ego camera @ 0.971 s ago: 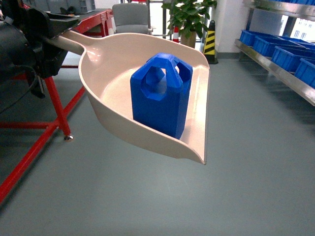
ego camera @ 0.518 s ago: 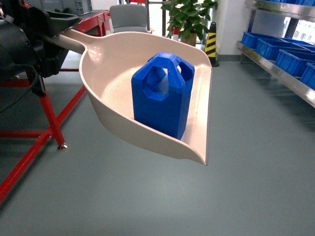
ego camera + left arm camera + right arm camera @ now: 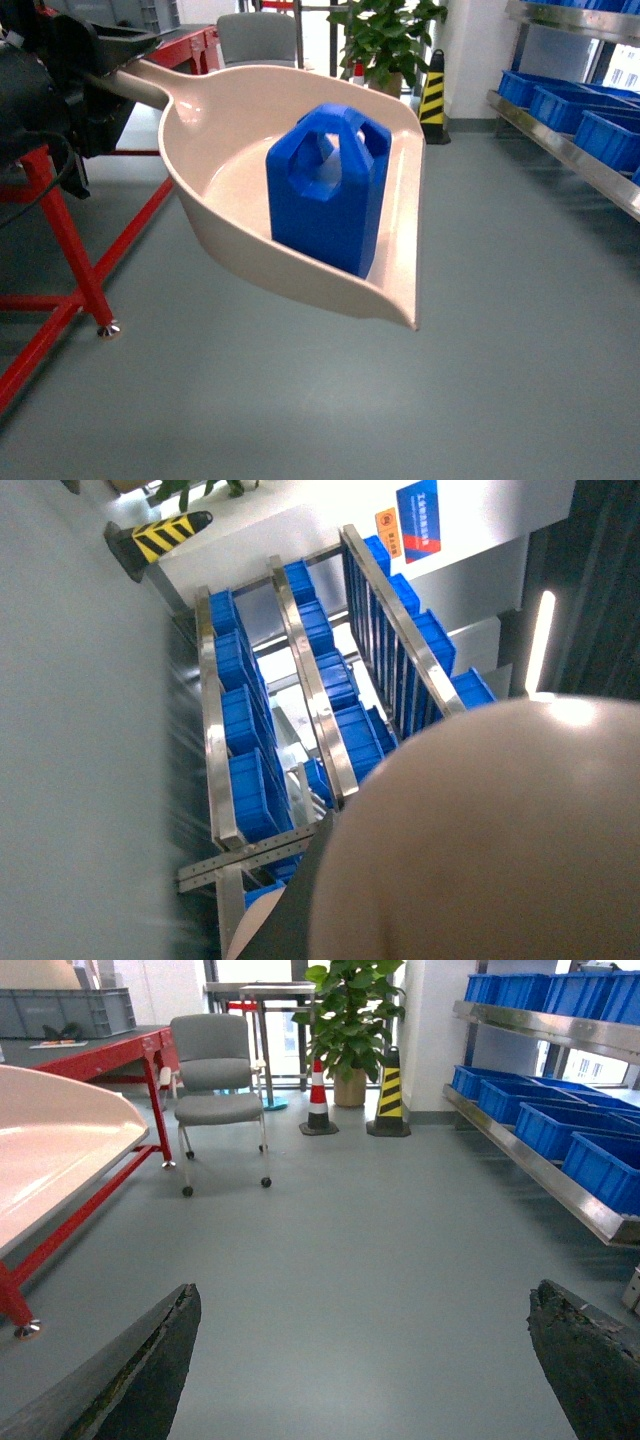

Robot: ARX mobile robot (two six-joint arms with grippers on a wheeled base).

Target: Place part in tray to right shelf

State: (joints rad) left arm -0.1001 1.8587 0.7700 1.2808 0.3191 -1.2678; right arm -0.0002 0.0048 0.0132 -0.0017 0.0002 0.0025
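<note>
Your left claw (image 3: 95, 75) is clamped on the tray (image 3: 230, 150) handle, part (image 3: 325, 190) upright inside, above the floor. Right claw (image 3: 360, 1360) fingers apart, holding nothing. Shelf (image 3: 580, 150) far right.

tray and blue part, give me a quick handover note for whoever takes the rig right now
Left gripper: shut on the tray handle, holding it in the air over the floor.
Right gripper: jaws open, empty, pointing at bare floor.
Part: upright inside the tray, near its lip.
Right shelf: off to the right, holding blue crates, not reached.
Done: part loaded in tray.
Left: get to the shelf and set the part on it.
</note>
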